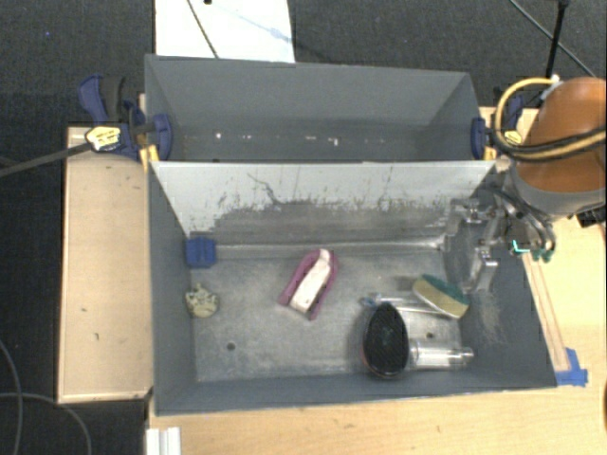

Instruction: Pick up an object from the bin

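My gripper (471, 275) hangs at the right side of the bin, near the right wall. Its two metal fingers (456, 254) point down and stand apart, with nothing between them. Just below and left of the fingertips lies a flat sponge (440, 296), green on top and tan underneath, not touched by them. In front of the sponge, a black oval brush (386, 338) with a clear handle (438, 355) lies by the near wall.
A pink and white bottle (309, 281) lies tilted in the middle of the floor. At the left are a small blue block (200, 251) and a crumpled beige lump (201, 300). The arm's orange cover rises over the right rim.
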`<move>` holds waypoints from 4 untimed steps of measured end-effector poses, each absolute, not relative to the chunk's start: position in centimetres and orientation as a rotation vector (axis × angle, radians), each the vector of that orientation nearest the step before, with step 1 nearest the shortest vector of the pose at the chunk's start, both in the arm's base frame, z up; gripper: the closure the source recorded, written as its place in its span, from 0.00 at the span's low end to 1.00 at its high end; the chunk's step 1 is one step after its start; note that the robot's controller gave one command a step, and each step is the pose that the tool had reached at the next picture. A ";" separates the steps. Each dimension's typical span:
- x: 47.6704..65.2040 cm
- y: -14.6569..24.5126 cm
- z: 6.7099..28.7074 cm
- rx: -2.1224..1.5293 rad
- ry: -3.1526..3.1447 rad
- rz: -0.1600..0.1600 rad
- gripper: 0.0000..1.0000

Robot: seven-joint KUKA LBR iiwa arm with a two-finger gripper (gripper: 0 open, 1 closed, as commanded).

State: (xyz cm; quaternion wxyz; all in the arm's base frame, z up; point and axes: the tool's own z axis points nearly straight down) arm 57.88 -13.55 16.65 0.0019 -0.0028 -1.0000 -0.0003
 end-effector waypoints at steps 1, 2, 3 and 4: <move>56.1 -14.9 6.9 -0.124 -3.134 -0.006 0.00; 56.1 -13.8 10.2 -0.434 -3.119 0.001 0.00; 54.9 -12.1 10.1 -0.704 -3.064 0.000 0.00; 56.4 -12.8 7.3 -0.906 -3.001 -0.003 0.00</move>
